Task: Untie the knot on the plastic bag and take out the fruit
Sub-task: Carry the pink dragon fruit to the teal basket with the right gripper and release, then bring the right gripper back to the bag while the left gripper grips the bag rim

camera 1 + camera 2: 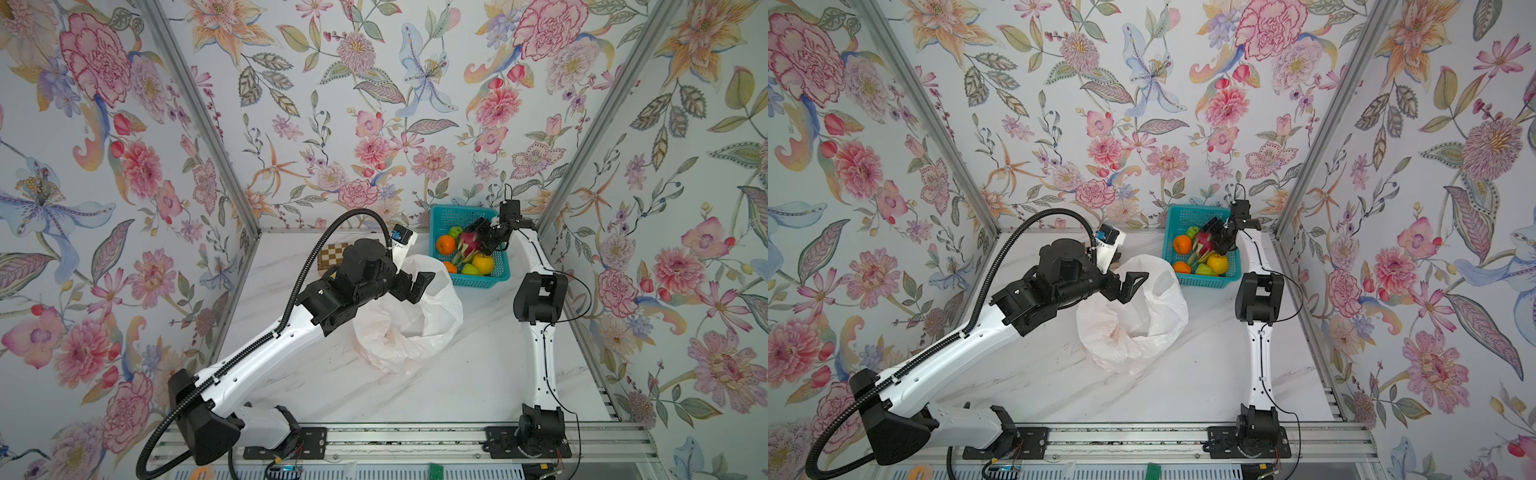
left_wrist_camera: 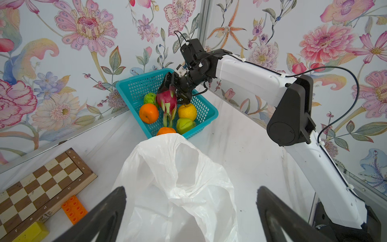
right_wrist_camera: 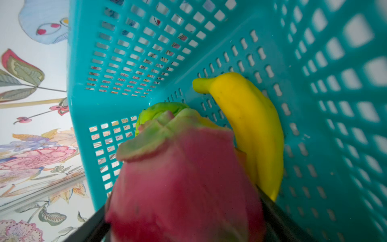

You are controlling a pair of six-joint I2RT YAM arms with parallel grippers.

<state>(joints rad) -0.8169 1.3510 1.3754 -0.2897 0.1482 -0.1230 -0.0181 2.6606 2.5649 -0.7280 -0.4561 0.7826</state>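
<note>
Yellow banana beside fruit, right wrist only

Both top views look steeply down from high above the table, facing the back wall. The left wrist view looks over the bag toward the basket. The right wrist view is very near, inside this basket.
</note>
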